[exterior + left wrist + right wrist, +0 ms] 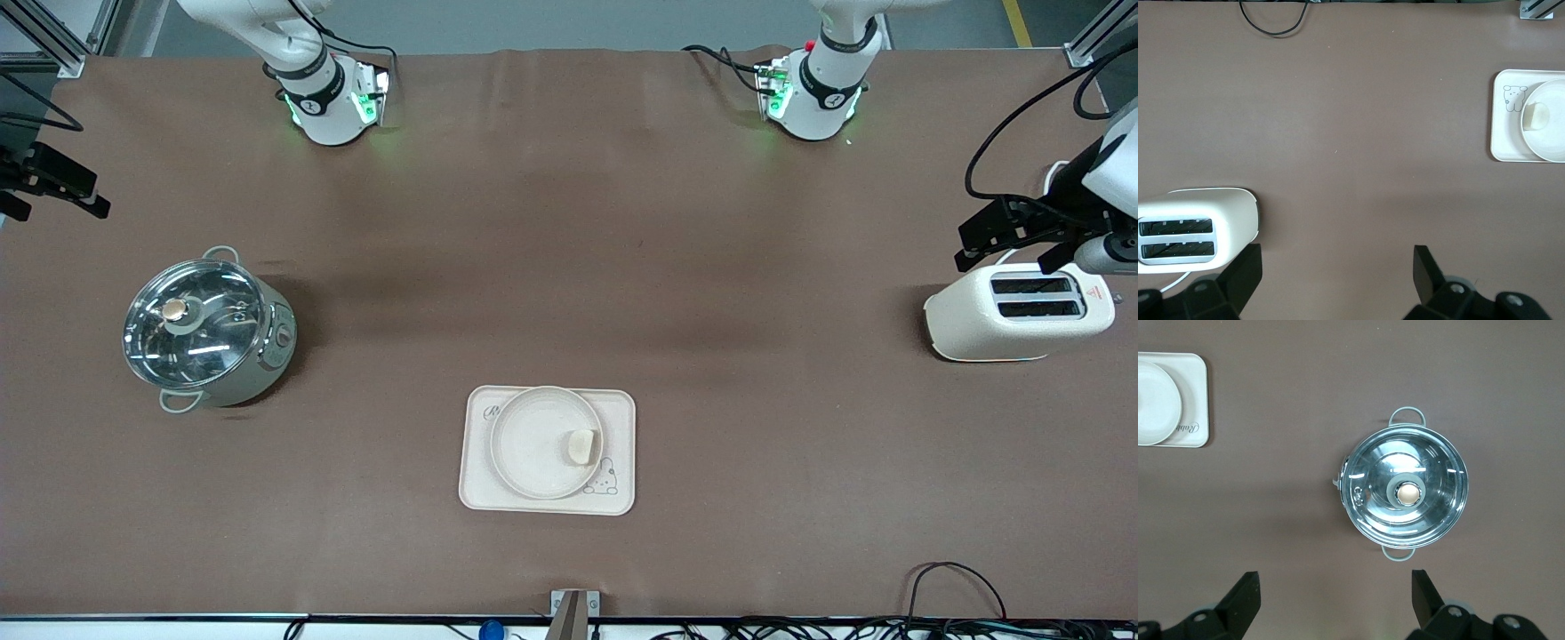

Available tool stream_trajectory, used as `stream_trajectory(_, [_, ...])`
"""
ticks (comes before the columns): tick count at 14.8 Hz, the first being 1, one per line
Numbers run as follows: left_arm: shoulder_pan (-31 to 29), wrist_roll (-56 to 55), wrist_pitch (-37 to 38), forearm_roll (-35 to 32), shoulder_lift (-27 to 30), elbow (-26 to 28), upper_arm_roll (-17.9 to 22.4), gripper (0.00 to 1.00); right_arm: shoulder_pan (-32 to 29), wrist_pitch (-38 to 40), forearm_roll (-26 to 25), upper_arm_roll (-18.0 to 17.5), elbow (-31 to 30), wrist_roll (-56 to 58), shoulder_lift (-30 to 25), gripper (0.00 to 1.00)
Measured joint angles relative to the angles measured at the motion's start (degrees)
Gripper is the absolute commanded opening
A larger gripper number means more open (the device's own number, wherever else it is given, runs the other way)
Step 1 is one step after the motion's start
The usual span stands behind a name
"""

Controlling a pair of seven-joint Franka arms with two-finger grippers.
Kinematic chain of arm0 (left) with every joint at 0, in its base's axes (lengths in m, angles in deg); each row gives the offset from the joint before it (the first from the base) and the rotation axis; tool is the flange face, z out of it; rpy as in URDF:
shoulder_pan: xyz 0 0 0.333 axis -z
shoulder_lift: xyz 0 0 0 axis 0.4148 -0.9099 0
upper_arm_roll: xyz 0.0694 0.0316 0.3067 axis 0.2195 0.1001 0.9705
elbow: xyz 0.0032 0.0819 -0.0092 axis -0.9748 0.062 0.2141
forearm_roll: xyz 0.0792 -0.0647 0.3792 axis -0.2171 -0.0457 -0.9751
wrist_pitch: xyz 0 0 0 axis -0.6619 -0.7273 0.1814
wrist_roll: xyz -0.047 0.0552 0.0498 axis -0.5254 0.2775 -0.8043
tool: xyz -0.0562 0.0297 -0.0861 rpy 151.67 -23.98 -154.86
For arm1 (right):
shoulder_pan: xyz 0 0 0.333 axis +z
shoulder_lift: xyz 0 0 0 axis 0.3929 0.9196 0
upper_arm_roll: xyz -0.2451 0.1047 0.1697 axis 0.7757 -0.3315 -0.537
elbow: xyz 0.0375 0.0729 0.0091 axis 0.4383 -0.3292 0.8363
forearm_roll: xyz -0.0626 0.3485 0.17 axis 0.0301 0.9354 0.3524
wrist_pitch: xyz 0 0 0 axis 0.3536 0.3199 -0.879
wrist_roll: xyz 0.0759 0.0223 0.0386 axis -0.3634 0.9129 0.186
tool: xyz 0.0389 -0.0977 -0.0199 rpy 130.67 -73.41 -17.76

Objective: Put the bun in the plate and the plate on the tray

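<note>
The bun (581, 445) lies in the plate (533, 444), near its rim toward the left arm's end. The plate sits on the tray (620, 416), close to the front camera at mid-table. My left gripper (1005, 258) is open and empty, up in the air over the toaster at the left arm's end. Its wrist view shows its own open jaws (1338, 273) and, farther off, the tray (1503, 137), plate (1553, 137) and bun (1538, 118). My right gripper (53, 209) is open and empty at the right arm's end. Its wrist view (1336, 597) shows the tray (1197, 400) and plate (1155, 403).
A white toaster (1013, 333) stands at the left arm's end, also in the left wrist view (1198, 207). A steel pot with a glass lid (200, 329) stands at the right arm's end, also in the right wrist view (1408, 493). A black cable (951, 578) lies near the front edge.
</note>
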Motion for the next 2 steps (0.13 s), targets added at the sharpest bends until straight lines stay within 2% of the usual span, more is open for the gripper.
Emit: stream_trajectory(2, [0.0,0.0,0.0,0.0,0.0,0.0,0.0,1.0,-0.1,0.0,0.0,-0.3,-0.2,0.0,-0.2,1.0])
